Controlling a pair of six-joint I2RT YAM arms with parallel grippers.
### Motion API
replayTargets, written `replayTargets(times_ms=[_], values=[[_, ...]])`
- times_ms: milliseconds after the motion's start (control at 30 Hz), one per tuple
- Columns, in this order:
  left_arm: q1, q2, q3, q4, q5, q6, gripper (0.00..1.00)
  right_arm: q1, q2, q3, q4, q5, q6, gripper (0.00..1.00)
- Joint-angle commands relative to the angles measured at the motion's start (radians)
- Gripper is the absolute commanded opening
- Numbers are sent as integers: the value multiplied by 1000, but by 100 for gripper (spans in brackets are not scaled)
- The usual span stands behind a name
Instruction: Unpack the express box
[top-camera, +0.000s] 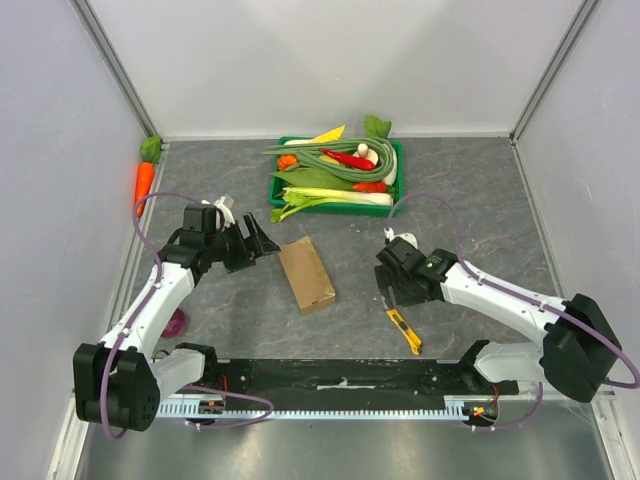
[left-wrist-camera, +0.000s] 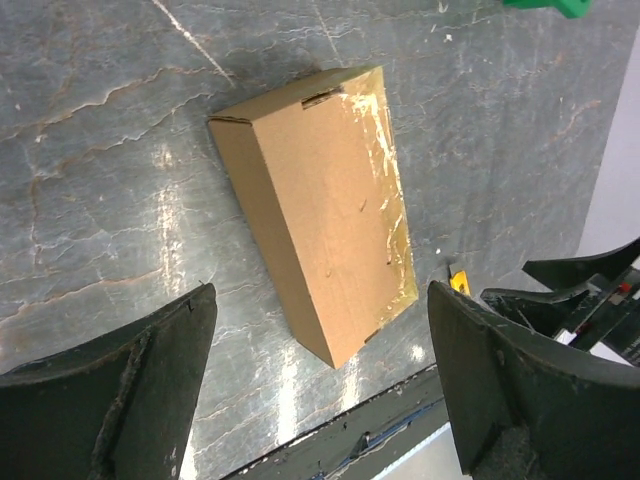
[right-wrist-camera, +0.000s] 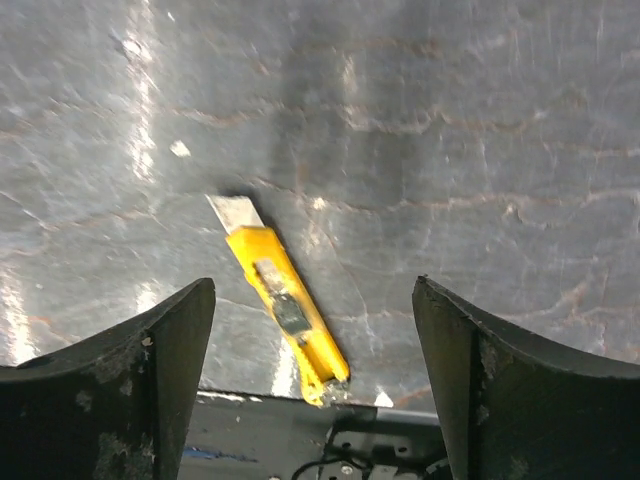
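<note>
The express box (top-camera: 306, 274) is a small brown carton lying flat and closed on the grey table between the arms; in the left wrist view (left-wrist-camera: 320, 205) clear tape shines along its long edge. My left gripper (top-camera: 262, 242) is open and empty, just left of the box and above the table. A yellow box cutter (top-camera: 404, 331) with its blade out lies near the front rail; it also shows in the right wrist view (right-wrist-camera: 285, 310). My right gripper (top-camera: 385, 292) is open and empty, hovering above the cutter.
A green tray (top-camera: 394, 150) of vegetables stands at the back centre. A carrot (top-camera: 144, 180) lies at the back left by the wall. A purple item (top-camera: 174, 323) lies under the left arm. The black front rail (top-camera: 340, 378) runs along the near edge.
</note>
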Motion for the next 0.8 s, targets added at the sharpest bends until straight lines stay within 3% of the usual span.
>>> replayTargets(times_ms=[0,333,433,767], values=[[-4,-18,-4,66,62,42,91,-1,-47,-43,-46,-11,57,87],[-4,-22,-4,72,83,34,90,-1,-15,-114,-34,-102,17,78],[-4,-25,-9,72,86,29,90,23,27,-114,-30,-105,23,67],[-4,-21,-12,72,83,16,88,94,94,-143,19,-96,63,63]])
